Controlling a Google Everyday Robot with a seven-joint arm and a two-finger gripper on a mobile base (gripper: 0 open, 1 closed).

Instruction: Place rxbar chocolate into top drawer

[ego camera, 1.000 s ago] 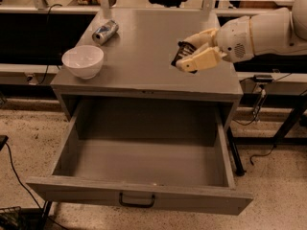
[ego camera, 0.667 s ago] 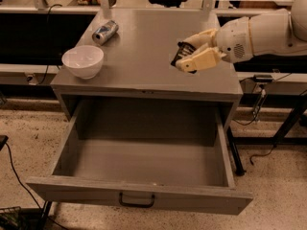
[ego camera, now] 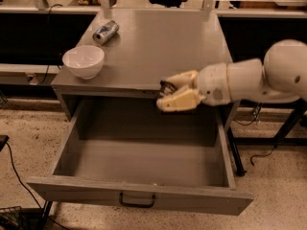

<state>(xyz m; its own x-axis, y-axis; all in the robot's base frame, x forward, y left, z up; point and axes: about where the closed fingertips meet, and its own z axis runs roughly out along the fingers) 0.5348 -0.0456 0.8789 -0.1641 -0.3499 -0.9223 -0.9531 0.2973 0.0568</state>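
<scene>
The white arm (ego camera: 249, 80) reaches in from the right edge of the view, its rounded segments lying nearly level and tapering to the gripper (ego camera: 164, 94), which points left. The two cream fingers (ego camera: 180, 101) are closed on the rxbar chocolate (ego camera: 167, 86), of which only a small dark piece shows between them, one finger above it and one below. The gripper hangs at the front edge of the grey cabinet top (ego camera: 158, 47), level with that edge and just in front of it. Directly beneath it is the back part of the top drawer (ego camera: 72, 190), which is pulled far out, its grey floor bare; the bar is held in the air above it, touching neither drawer nor top. The drawer's front panel, with its small dark handle (ego camera: 137, 201), lies well below the gripper and nearer the camera. Behind the gripper and off to the left of the view, a white bowl (ego camera: 83, 61) stands upright near the cabinet top's front left corner, and farther back a silver can (ego camera: 105, 32) lies on its side; both are well apart from the fingers. Under everything is a speckled pale floor (ego camera: 29, 143), with a dark cable (ego camera: 14, 171) trailing across it at lower left.
</scene>
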